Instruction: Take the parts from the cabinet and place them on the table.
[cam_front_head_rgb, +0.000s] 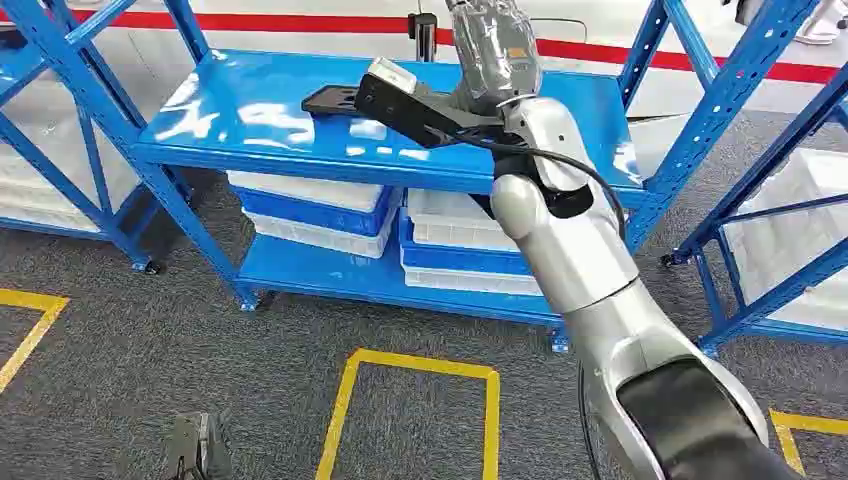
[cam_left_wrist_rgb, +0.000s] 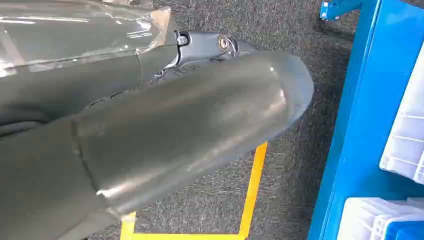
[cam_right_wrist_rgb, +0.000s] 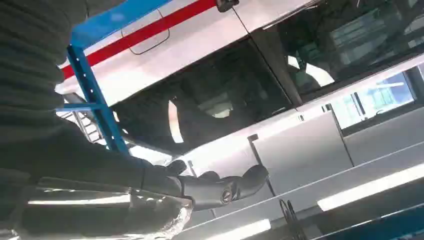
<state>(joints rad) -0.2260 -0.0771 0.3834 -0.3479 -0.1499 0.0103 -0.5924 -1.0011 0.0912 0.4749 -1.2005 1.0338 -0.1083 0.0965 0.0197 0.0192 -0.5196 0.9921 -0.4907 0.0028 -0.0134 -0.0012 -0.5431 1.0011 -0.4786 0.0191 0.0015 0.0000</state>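
A flat black part lies on the top level of the blue cabinet, toward its back middle. My right hand, wrapped in clear film, is raised above the shelf to the right of the part and does not touch it. In the right wrist view its fingers reach out with nothing between them. My left hand hangs low beside me over the carpet. Its thick thumb shows close up in the left wrist view and holds nothing.
White and blue bins are stacked on the cabinet's lower level. More blue racks stand at left and right, the right one holding a white bin. Yellow tape lines mark the grey carpet.
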